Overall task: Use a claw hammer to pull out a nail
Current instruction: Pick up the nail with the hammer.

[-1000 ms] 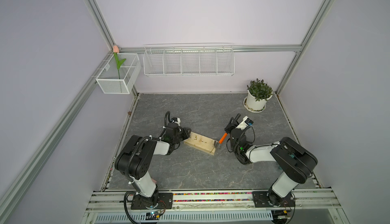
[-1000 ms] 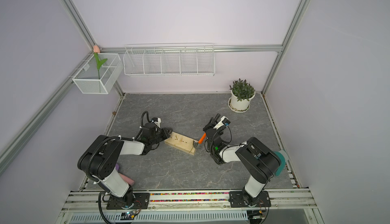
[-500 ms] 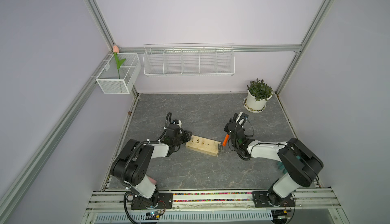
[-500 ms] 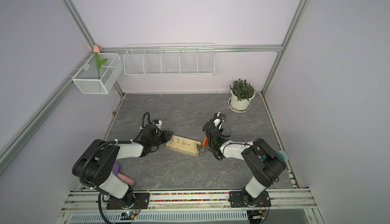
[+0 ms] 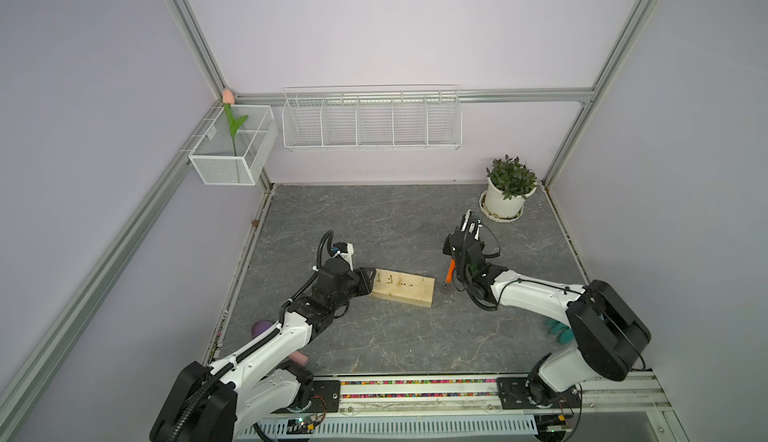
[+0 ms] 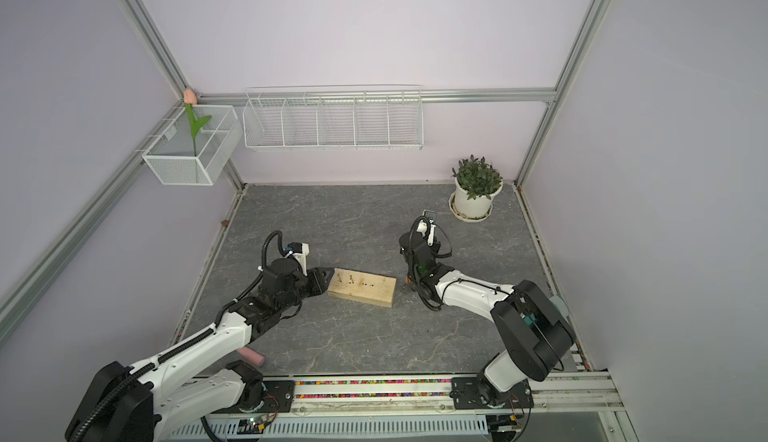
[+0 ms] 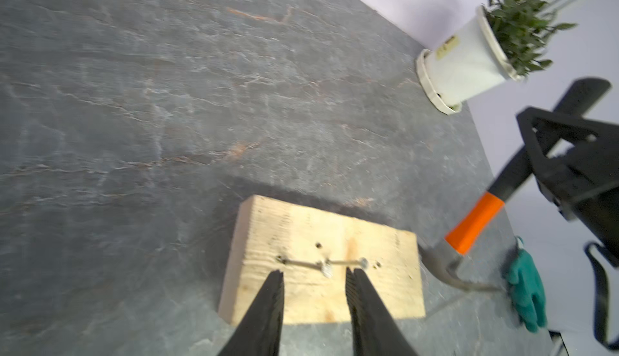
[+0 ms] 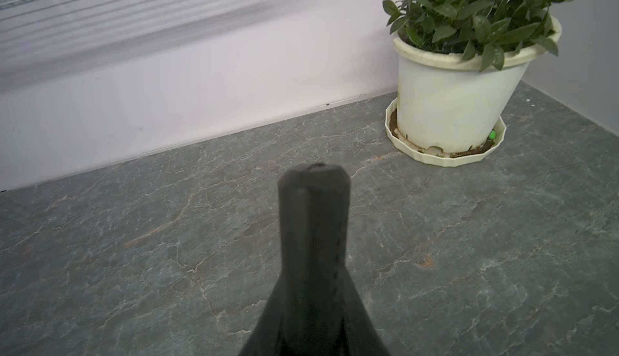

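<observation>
- Since a second ago, the claw hammer (image 7: 474, 227) is swung steeper; its silver head is brought down just right of the wooden block (image 7: 301, 230).
- Its black handle, beyond the orange band, is clamped by the right gripper (image 7: 549, 133).
- Jaws of the left gripper (image 7: 315, 274) are parted at the block's left end.

The grey marbled tabletop (image 5: 374, 219) bears a wooden block (image 5: 403, 290), a potted plant (image 5: 505, 198) and a pink cylinder (image 6: 253, 356).
</observation>
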Robot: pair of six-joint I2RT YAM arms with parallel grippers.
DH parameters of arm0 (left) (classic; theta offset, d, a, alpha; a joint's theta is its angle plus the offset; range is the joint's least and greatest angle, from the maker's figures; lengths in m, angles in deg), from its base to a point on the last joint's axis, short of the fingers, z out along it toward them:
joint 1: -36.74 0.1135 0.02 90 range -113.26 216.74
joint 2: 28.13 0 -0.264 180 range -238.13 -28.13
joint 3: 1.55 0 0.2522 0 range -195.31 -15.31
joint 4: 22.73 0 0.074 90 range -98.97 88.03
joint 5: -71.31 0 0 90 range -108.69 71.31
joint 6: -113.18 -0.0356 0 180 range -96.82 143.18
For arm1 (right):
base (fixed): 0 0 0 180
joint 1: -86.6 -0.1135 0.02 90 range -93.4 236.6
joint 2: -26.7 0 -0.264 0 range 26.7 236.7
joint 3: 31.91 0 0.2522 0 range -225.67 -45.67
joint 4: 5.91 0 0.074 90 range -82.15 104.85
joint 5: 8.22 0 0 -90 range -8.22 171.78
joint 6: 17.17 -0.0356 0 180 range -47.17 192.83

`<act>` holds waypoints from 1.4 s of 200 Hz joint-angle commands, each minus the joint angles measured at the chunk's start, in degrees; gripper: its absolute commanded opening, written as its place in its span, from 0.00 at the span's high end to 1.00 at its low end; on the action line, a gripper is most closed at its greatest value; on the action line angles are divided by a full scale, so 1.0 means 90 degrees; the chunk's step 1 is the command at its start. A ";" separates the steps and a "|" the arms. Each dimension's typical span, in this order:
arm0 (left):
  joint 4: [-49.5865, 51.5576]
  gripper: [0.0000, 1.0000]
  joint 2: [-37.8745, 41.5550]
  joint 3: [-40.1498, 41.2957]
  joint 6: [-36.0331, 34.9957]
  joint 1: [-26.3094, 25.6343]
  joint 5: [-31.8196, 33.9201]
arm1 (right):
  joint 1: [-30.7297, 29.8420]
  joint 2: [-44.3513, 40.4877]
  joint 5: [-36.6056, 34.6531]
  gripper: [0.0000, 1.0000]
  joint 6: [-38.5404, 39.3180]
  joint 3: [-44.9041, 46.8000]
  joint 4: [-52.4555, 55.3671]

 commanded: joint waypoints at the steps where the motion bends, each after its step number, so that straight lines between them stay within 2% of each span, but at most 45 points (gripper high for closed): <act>1: -0.0198 0.64 0.0077 0.0356 -0.0018 -0.0581 0.0259 | 0.0082 -0.0389 -0.0172 0.93 0.0344 -0.0174 0.0116; 19: -0.0764 0.64 -0.0428 0.0463 -0.0015 -0.1102 0.0284 | 0.0128 -0.0514 -0.0054 0.93 0.0335 -0.0165 0.0273; 48: -0.1638 0.67 -0.1831 0.0276 -0.0035 -0.1741 0.0098 | 0.0163 -0.0699 0.0177 0.93 0.0361 -0.0055 0.0273; 83: -0.2786 0.70 -0.3190 -0.0003 0.0132 -0.1832 -0.0384 | 0.0200 -0.1006 0.0314 0.93 0.0346 0.0062 0.0391; 133: -0.2776 0.69 -0.4188 -0.0905 -0.0060 -0.1833 -0.0355 | 0.0244 -0.1386 0.0271 0.93 0.0295 0.0231 0.0542; 159: -0.2696 0.67 -0.4391 -0.1431 -0.0235 -0.1824 -0.0501 | 0.0252 -0.1436 0.0155 0.93 0.0304 0.0237 0.0635; 184: -0.3068 0.63 -0.4165 -0.1468 -0.0372 -0.1825 -0.0929 | 0.0271 -0.1504 0.0083 0.93 0.0341 0.0144 0.0878; 217: -0.3863 0.61 -0.3903 -0.1235 -0.0689 -0.1893 -0.1830 | 0.0285 -0.1616 0.0091 0.93 0.0328 0.0024 0.1143; 256: -0.4797 0.63 -0.4167 -0.1122 -0.0990 -0.2063 -0.3098 | 0.0331 -0.1777 0.0260 0.93 0.0296 -0.0037 0.1230; 280: -0.4788 0.64 -0.4225 -0.1151 -0.1302 -0.2219 -0.3477 | 0.0392 -0.1854 0.0391 0.93 0.0258 -0.0134 0.1359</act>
